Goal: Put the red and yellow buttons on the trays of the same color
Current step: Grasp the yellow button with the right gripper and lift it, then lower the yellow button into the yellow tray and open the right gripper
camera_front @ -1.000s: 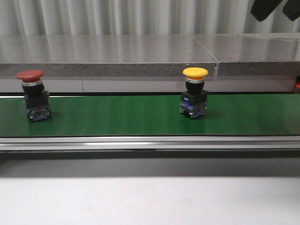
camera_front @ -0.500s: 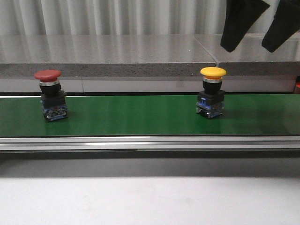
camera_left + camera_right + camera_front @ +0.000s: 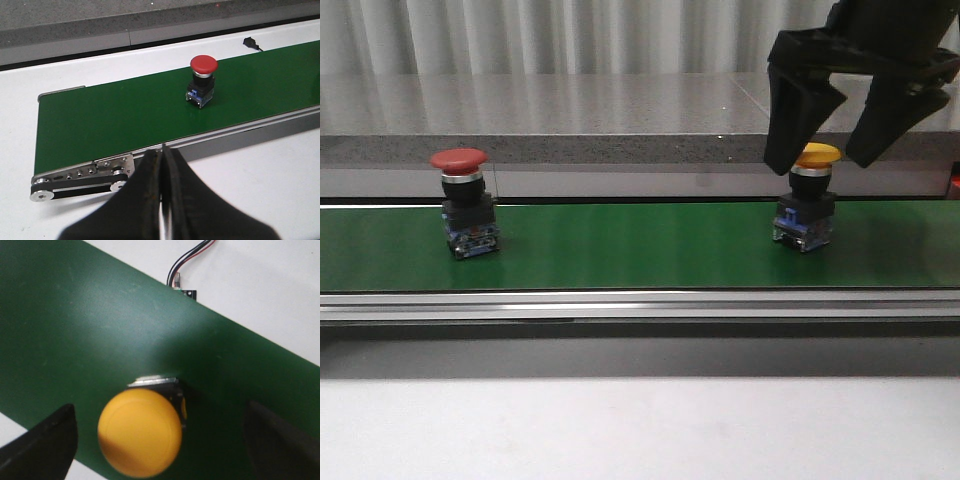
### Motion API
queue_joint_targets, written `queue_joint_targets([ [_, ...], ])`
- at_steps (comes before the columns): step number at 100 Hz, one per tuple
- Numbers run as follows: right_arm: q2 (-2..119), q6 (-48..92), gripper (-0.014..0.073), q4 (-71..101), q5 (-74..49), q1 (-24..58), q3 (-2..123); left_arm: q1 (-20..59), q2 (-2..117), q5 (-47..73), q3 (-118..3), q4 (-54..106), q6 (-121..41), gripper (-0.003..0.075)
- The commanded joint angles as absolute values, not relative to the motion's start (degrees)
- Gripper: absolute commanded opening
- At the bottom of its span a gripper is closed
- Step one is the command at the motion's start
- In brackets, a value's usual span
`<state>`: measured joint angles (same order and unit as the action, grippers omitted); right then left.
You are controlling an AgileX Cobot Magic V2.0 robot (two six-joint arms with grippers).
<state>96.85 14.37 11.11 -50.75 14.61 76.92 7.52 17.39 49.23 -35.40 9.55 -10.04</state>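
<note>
On the green belt [image 3: 640,245], the red button [image 3: 468,205] stands far left of the yellow button [image 3: 807,198]; left hand [image 3: 162,165] pressed together, right hand [image 3: 835,130] spread astride the yellow cap, best centred before closing.

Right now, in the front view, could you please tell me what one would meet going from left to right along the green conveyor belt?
Red button → bare stretch of green conveyor belt → yellow button, with the right end effector open and straddling its cap from above.
</note>
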Motion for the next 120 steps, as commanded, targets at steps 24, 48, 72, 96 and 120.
queue_joint_targets([
  [24,95.6,15.0,0.0331,11.6,-49.2,14.7,78.7,8.0,17.9,45.7,-36.8,10.8,-9.8,-0.002],
  [48,94.5,13.7,0.0248,11.2,-49.0,14.7,78.7,8.0,17.9,45.7,-36.8,10.8,-9.8,-0.002],
  [72,87.9,-6.3,0.0248,3.8,-49.7,11.7,78.7,8.0,17.9,45.7,-36.8,10.8,-9.8,-0.002],
  [96,81.4,-28.4,0.0248,-7.5,-55.5,4.9,78.7,8.0,17.9,45.7,-36.8,10.8,-9.8,-0.002],
  [120,76.9,-39.1,0.0248,-18.6,-65.5,-3.3,78.7,8.0,17.9,45.7,-36.8,10.8,-9.8,-0.002],
])
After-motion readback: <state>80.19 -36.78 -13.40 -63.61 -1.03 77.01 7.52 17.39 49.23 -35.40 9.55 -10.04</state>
